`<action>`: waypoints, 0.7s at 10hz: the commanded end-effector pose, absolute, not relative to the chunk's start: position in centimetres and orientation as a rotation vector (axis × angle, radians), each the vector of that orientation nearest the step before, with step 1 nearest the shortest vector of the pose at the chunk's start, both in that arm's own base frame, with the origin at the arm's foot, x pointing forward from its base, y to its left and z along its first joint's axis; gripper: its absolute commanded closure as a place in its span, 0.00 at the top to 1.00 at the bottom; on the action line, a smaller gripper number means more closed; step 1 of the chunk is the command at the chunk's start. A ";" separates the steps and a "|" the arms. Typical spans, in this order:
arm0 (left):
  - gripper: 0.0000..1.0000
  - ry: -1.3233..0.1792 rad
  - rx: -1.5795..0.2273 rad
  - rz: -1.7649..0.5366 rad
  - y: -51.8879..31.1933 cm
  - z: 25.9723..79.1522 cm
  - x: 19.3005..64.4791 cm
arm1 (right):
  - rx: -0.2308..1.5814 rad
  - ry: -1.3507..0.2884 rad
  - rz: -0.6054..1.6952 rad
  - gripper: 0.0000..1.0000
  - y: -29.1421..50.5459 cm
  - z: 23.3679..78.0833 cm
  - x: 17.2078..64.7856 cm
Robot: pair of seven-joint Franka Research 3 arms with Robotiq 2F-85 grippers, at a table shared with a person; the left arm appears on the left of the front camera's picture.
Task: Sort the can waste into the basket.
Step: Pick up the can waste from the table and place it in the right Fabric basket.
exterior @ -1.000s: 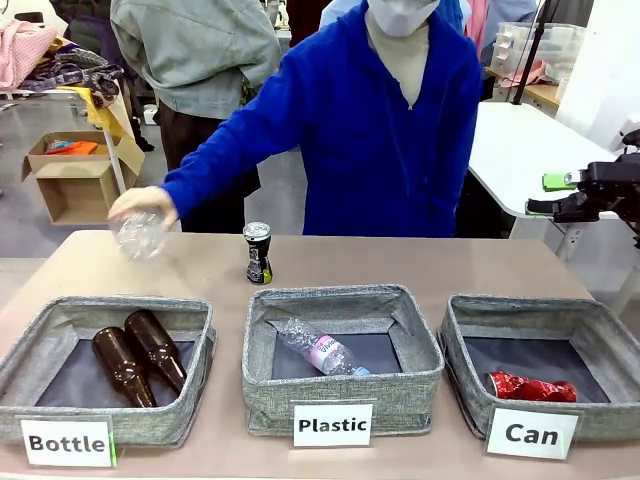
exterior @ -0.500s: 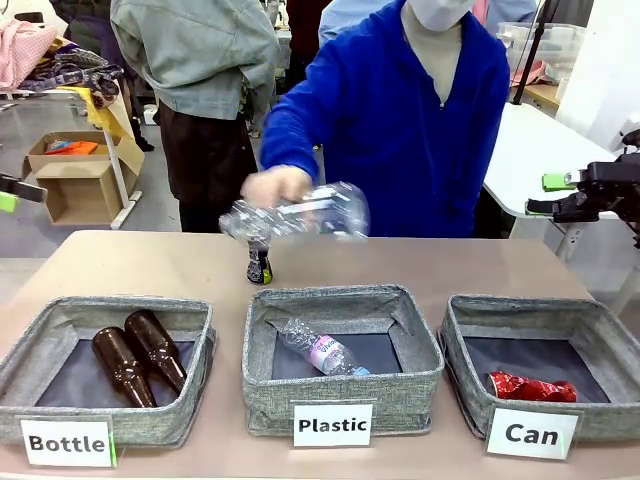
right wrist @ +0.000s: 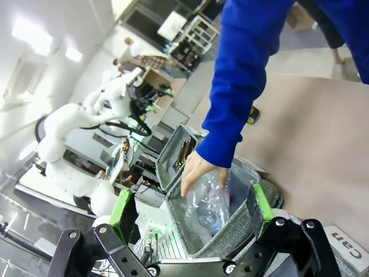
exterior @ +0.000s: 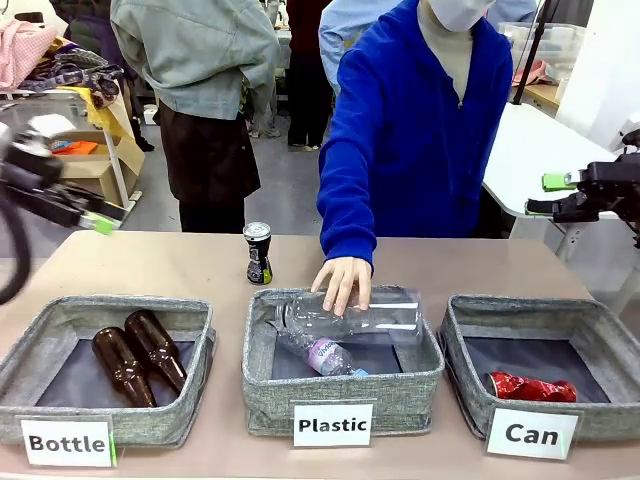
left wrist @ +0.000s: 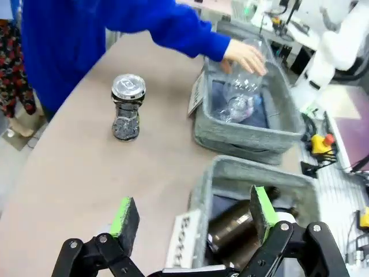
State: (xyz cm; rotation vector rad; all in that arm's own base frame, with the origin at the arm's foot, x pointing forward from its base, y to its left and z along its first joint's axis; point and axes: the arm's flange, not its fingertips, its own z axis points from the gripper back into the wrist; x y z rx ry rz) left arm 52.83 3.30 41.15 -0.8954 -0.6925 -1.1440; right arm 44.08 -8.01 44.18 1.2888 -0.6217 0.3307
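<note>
Standing upright on tan table (exterior: 180,265) behind grey "Plastic" bin (exterior: 262,375): black pale-printed metal can (exterior: 258,253). Lying inside grey fabric "Can" basket (exterior: 456,335): dented red can (exterior: 530,387). Gaping wide, empty: left gripper (left wrist: 191,201), right gripper (right wrist: 190,196).

left hand (exterior: 97,222), blurred streak (front view)
</note>
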 end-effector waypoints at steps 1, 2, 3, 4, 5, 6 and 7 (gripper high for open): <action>1.00 -0.676 -0.846 -1.207 -1.0 38.8 56.5 | 1.270 -0.642 0.343 1.00 -8.0 44.2 43.9; 1.00 -0.605 -0.841 -1.247 -3.5 37.1 58.1 | 1.270 -0.642 0.343 1.00 -8.0 44.2 43.9; 1.00 -0.577 -0.848 -1.266 -5.3 35.6 59.5 | 1.270 -0.642 0.343 1.00 -8.0 44.2 43.9; 1.00 -0.614 -0.797 -1.281 -7.1 34.1 61.0 | 1.270 -0.642 0.343 1.00 -8.0 44.2 43.9; 1.00 -0.620 -0.789 -1.320 -8.8 32.8 62.0 | 1.270 -0.642 0.343 1.00 -8.0 44.2 43.9; 1.00 -0.644 -0.745 -1.345 -10.4 31.6 62.9 | 1.270 -0.642 0.343 1.00 -8.0 44.2 43.9; 1.00 -0.703 -0.669 -1.388 -11.9 30.6 63.5 | 1.270 -0.642 0.343 1.00 -8.0 44.2 43.9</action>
